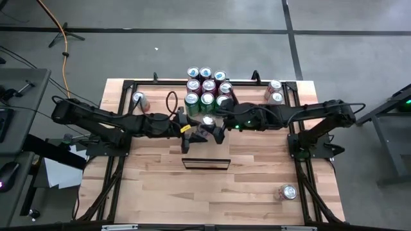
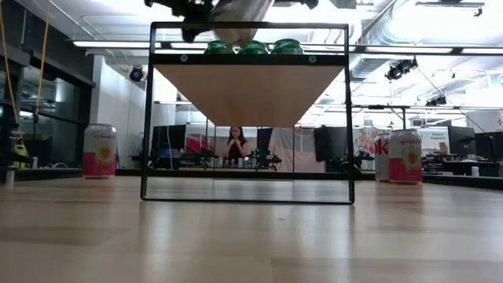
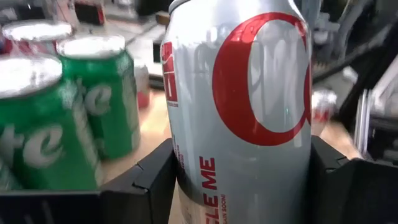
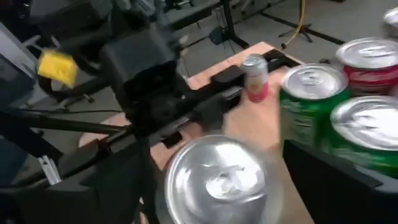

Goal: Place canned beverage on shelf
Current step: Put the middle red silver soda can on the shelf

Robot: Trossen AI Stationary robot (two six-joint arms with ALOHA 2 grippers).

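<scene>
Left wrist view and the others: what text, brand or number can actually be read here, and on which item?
"LE ME", running sideways in red: silver can between the left gripper's fingers; its smaller print is blurred.
"te", white, cut off: green can.
Pink cans in the low view: label lettering too small to read.
Can tops in the high view: nothing legible.

Pink cans (image 2: 100, 151) at table (image 1: 257, 186) edges, orange cable (image 1: 62, 32) beyond

Your way back along the shelf (image 1: 205, 131) is blocked by packed cans (image 1: 207, 85); the tabletop (image 1: 212, 192) in front lies open, one stray can (image 1: 287, 192) aside.
</scene>
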